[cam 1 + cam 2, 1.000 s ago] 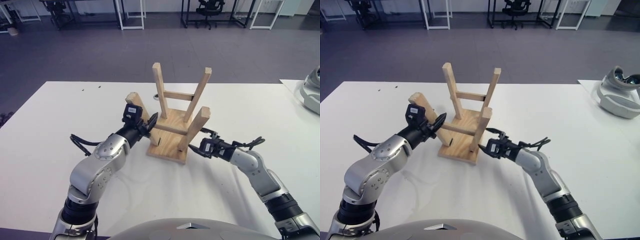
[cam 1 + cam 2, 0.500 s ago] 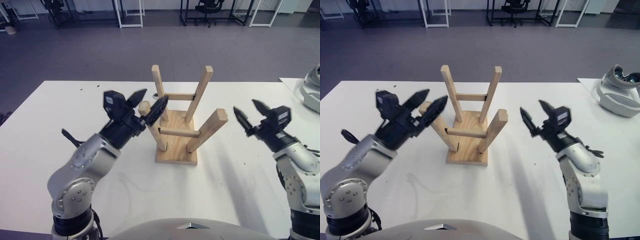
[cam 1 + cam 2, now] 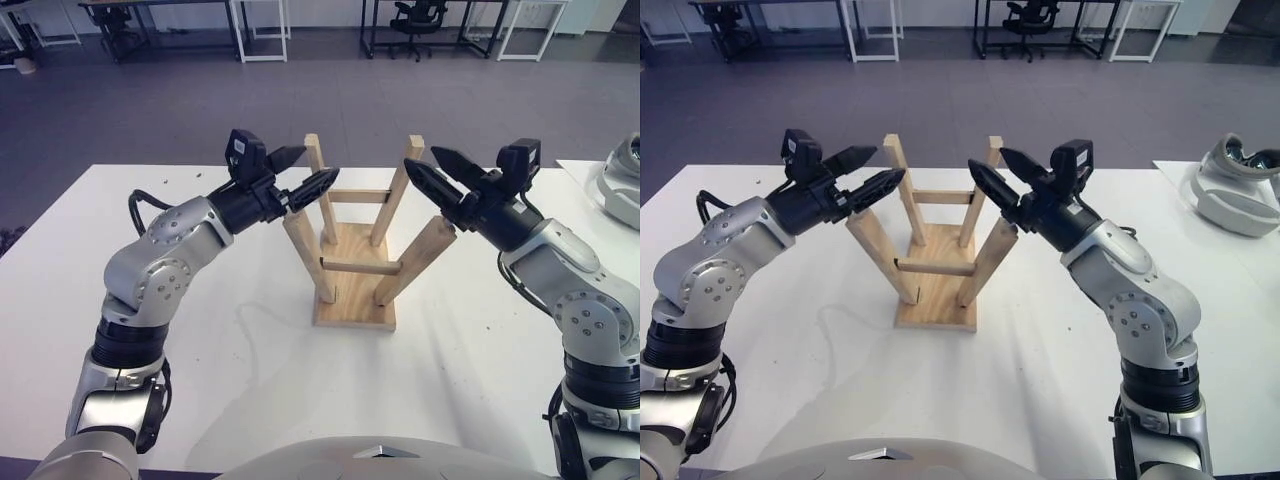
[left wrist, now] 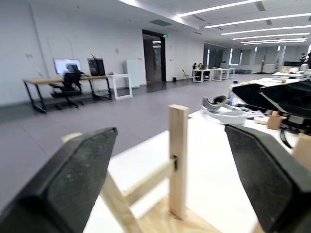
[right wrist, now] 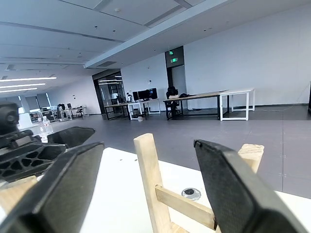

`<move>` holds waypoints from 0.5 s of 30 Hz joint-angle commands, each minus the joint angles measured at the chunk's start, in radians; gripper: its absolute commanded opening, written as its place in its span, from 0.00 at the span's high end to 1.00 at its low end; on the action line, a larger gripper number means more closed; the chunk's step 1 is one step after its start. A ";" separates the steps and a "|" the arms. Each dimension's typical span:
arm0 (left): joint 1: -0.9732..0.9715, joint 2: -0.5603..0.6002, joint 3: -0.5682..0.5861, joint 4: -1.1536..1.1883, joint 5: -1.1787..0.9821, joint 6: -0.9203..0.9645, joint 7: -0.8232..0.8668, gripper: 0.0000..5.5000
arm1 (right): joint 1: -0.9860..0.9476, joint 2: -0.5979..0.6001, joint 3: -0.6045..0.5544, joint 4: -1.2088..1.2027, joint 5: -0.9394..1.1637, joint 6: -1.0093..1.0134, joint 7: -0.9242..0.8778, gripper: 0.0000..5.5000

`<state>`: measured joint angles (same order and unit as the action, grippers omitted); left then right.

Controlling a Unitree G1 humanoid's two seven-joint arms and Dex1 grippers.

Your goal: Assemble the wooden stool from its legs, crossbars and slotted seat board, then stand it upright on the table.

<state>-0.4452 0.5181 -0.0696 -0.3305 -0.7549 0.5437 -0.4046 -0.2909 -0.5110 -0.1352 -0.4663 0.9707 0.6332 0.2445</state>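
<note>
1. Markings: a white sticker (image 3: 238,147) sits on the housing of the left gripper (image 3: 320,163), and a second sticker (image 3: 527,151) on the right gripper (image 3: 419,157). The print on both is too small to read. A green sign (image 5: 171,52) over a far doorway, upper centre of the right wrist view, is also illegible.
2. Left gripper: fingers (image 4: 73,184) spread wide, holding nothing. It hangs in the air at centre left of the head view, tips pointing toward the stool (image 3: 355,262).
3. Right gripper: fingers (image 5: 233,194) spread wide, holding nothing. It is raised above the table (image 3: 200,330) at centre right of the head view, tips also pointing toward the stool.
4. Stool: centre of the frame, upside down, seat board (image 3: 352,312) flat on the table, four legs pointing up, the near pair splayed outward. One crossbar (image 3: 360,195) joins the far pair; a second crossbar (image 3: 360,265) joins the near pair.
5. Relation: the stool stands between the two grippers. The left gripper's lower tip overlaps the far left leg (image 3: 326,220) near its top; contact cannot be confirmed. The right gripper's tips are just beside the top of the far right leg (image 3: 390,205). In each wrist view a far leg shows between that gripper's fingers.
</note>
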 commanded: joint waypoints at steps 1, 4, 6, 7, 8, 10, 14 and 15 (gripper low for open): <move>0.101 -0.026 -0.134 0.061 0.112 0.059 -0.021 0.26 | 0.045 0.004 0.058 0.049 -0.045 0.077 0.002 0.37; 0.011 -0.069 -0.033 0.012 0.040 0.048 0.007 0.26 | 0.001 0.023 0.027 0.030 -0.022 0.042 0.017 0.37; -0.087 -0.087 0.078 -0.031 -0.074 0.062 0.041 0.26 | -0.072 0.038 -0.048 0.030 0.038 0.004 0.022 0.37; -0.153 -0.080 0.139 -0.047 -0.140 0.077 0.050 0.26 | -0.127 0.043 -0.115 0.034 0.124 -0.017 0.015 0.37; -0.200 -0.069 0.184 -0.057 -0.189 0.094 0.054 0.26 | -0.170 0.042 -0.169 0.037 0.202 -0.031 0.007 0.37; -0.251 -0.040 0.238 -0.071 -0.262 0.126 0.046 0.26 | -0.227 0.030 -0.253 0.046 0.325 -0.045 -0.004 0.37; -0.142 -0.033 0.218 -0.059 -0.285 0.184 0.003 0.26 | -0.136 -0.030 -0.206 0.039 0.274 0.007 0.034 0.37; -0.093 -0.049 0.195 -0.045 -0.293 0.203 -0.009 0.26 | -0.069 -0.040 -0.149 0.029 0.214 0.024 0.052 0.37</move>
<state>-0.6210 0.4897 0.1630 -0.4012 -1.0322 0.7007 -0.3937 -0.4722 -0.5346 -0.3782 -0.4299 1.2772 0.6080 0.2721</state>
